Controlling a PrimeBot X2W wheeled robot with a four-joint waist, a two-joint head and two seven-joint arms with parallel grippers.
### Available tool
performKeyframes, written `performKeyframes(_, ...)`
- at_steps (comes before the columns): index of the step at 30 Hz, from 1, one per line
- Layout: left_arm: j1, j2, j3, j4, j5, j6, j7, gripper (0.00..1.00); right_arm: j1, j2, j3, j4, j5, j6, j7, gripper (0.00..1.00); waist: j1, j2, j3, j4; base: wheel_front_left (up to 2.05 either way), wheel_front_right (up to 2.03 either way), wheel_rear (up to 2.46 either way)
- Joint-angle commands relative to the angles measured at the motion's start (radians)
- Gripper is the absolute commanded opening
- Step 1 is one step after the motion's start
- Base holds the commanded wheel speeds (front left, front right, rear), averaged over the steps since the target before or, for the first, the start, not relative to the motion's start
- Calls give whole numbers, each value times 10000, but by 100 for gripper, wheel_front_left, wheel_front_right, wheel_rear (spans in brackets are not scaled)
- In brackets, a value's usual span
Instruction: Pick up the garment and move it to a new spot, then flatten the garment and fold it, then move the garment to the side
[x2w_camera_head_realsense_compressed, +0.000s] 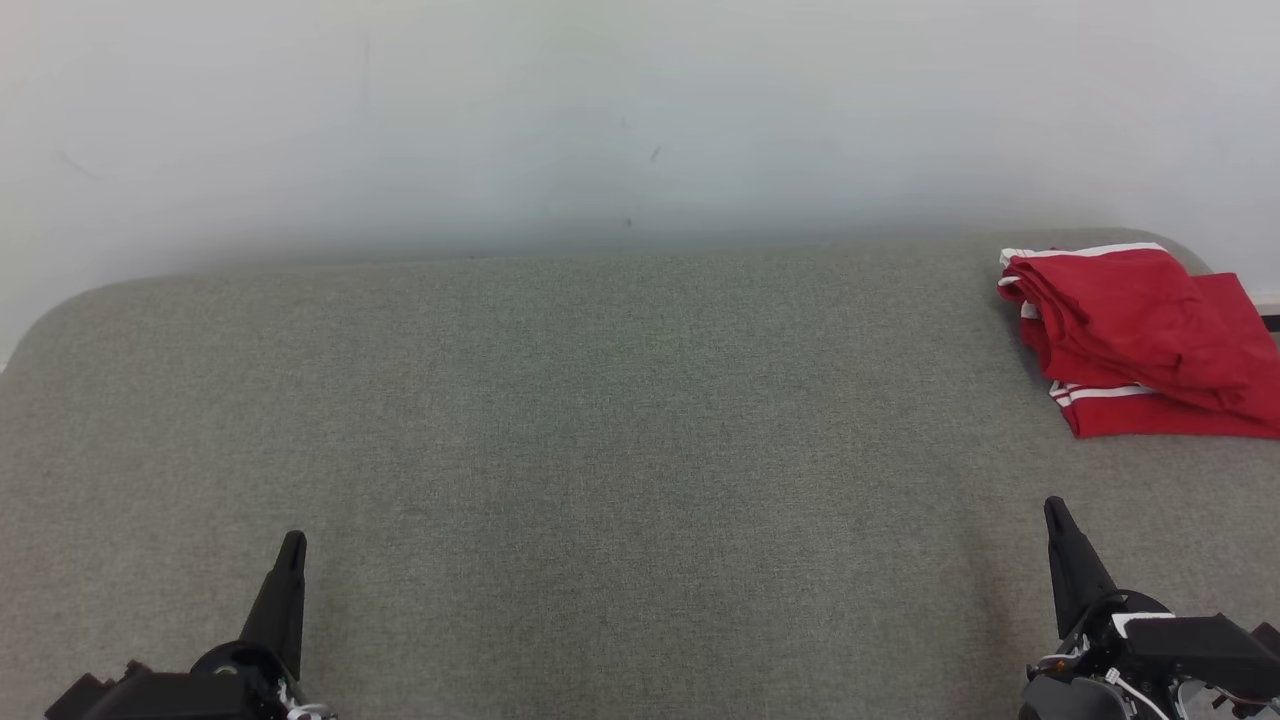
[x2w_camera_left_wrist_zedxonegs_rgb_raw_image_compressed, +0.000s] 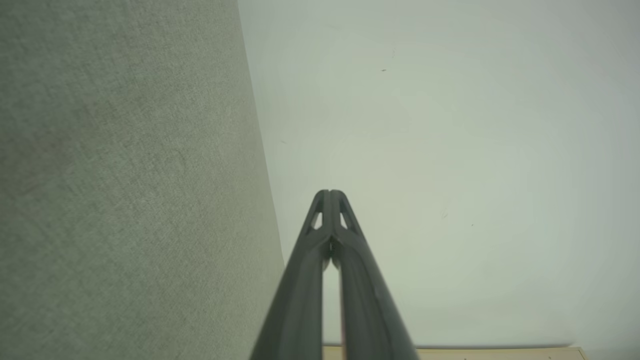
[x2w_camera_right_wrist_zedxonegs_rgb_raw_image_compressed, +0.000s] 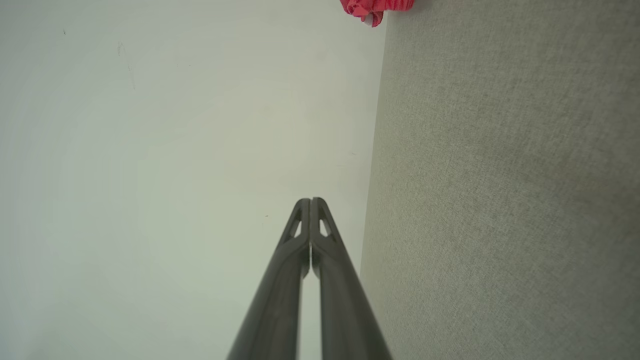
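A red garment (x2w_camera_head_realsense_compressed: 1140, 340) with white stripes lies folded at the far right of the grey fabric surface (x2w_camera_head_realsense_compressed: 600, 450), reaching the right edge of the head view. A corner of the garment (x2w_camera_right_wrist_zedxonegs_rgb_raw_image_compressed: 376, 7) shows at the top of the right wrist view. My left gripper (x2w_camera_head_realsense_compressed: 292, 545) rests at the lower left, shut and empty, far from the garment. My right gripper (x2w_camera_head_realsense_compressed: 1053, 510) rests at the lower right, shut and empty, a little nearer than the garment. Both wrist views show the fingertips pressed together: left gripper (x2w_camera_left_wrist_zedxonegs_rgb_raw_image_compressed: 330, 192), right gripper (x2w_camera_right_wrist_zedxonegs_rgb_raw_image_compressed: 310, 200).
A pale wall (x2w_camera_head_realsense_compressed: 640, 120) rises behind the surface's rounded far edge. The broad grey surface stretches between the two grippers. A strip of pale flooring (x2w_camera_left_wrist_zedxonegs_rgb_raw_image_compressed: 500, 353) shows at the bottom of the left wrist view.
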Motion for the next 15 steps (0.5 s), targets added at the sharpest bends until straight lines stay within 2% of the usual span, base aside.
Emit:
performKeyframes(1,-49,-8,31,24,-37,11,46,0,-34,34,-20,14,-22,-21,28,0,-1,0,0,0,0,0,0)
performKeyframes(15,-48,-8,30,23,-39,11,44,0,-36,39,-37,15,-35,-21,45,0,-1,0,0,0,0,0,0)
